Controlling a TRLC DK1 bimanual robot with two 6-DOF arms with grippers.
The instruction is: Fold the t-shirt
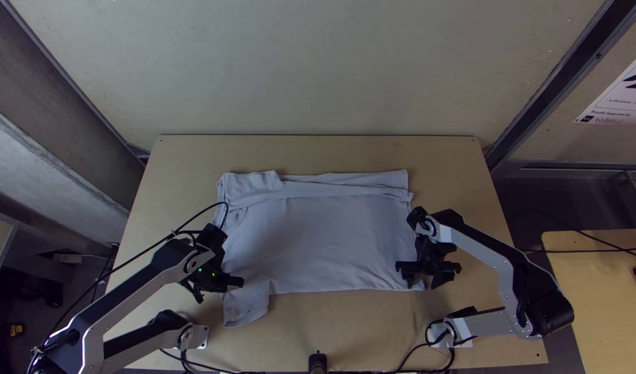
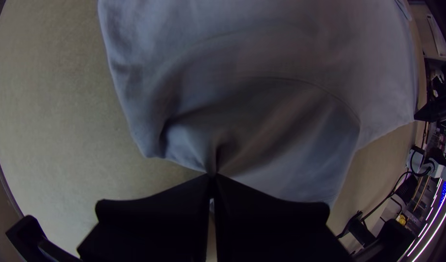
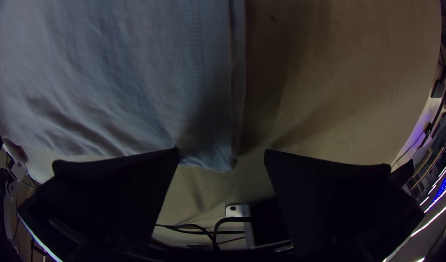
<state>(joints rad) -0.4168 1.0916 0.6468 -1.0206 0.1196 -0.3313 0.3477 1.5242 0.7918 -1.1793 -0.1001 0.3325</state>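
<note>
T-shirt point(image 1: 324, 235) laid broadly spread on table point(image 1: 442, 156), strip apparently folded along far edge, sleeve point(image 1: 246, 309) jutting from near left corner. Fabric judged light, soft, limp; sagging and creasing likely if lifted at one point. Grip best taken at both near corners. Left gripper point(image 2: 213, 175): fingers closed, cloth pinched at left edge by sleeve. Right gripper point(image 3: 222, 151): fingers wide apart about near right corner, nothing clamped. Left edge partly covered by left arm point(image 1: 141, 287); depth of pinch cannot be told.
</note>
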